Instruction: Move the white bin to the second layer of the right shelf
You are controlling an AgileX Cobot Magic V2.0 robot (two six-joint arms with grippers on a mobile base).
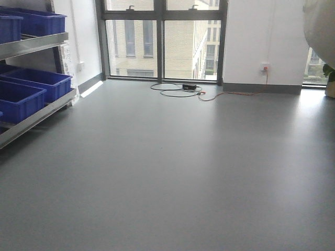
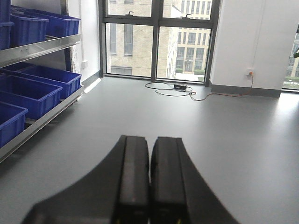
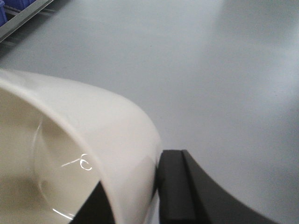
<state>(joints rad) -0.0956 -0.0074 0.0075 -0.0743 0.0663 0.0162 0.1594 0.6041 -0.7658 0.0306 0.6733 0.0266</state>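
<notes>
Rack [image 1: 32,46]: far left, crates [image 1: 39,79] on its levels.
Window [image 1: 162,39]: behind, in the far wall.
Cable [image 1: 178,90]: on the floor [image 1: 183,167], before the window.
Bin [image 3: 93,116]: wall in the right pincer [image 3: 135,196].

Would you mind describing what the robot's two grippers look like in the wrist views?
The left gripper has two matte black fingers, squared at the tips, flaring outward toward the base. The right gripper shows the same black curved shape. Small yellow marks show at the base of the left one.

legible text: none | cream-white smooth plastic bin [image 3: 100,121]: faint curled scratch [image 3: 84,162] on inner wall, left of right gripper [image 3: 135,196], unreadable
</notes>
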